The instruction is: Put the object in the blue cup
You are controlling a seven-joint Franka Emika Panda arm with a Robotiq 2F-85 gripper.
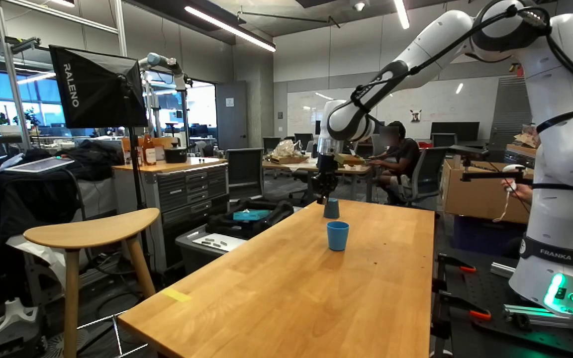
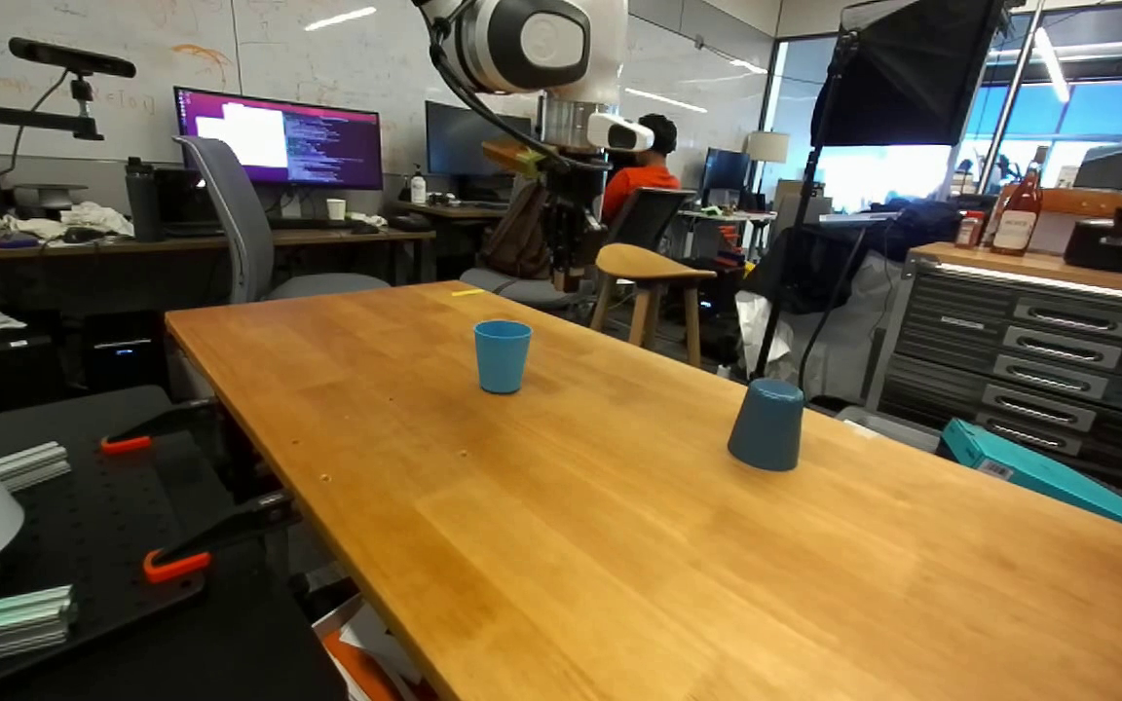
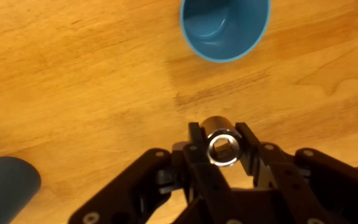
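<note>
The blue cup (image 1: 337, 236) stands upright and open on the wooden table; it also shows in an exterior view (image 2: 503, 356) and at the top of the wrist view (image 3: 228, 34), partly cut off. Its visible inside looks empty. My gripper (image 3: 221, 135) is shut on a shiny hollow metal socket (image 3: 218, 126), held between its fingertips, with its ring end facing the wrist camera. The gripper shows in both exterior views (image 1: 323, 196) (image 2: 566, 263), above table height and to one side of the cup, not over it.
A darker blue cup (image 2: 766, 425) stands upside down on the table (image 2: 561, 545), near its edge; it also shows at the lower left of the wrist view (image 3: 6, 186). A wooden stool (image 1: 92, 228) and a grey bin (image 1: 187, 243) stand beside the table.
</note>
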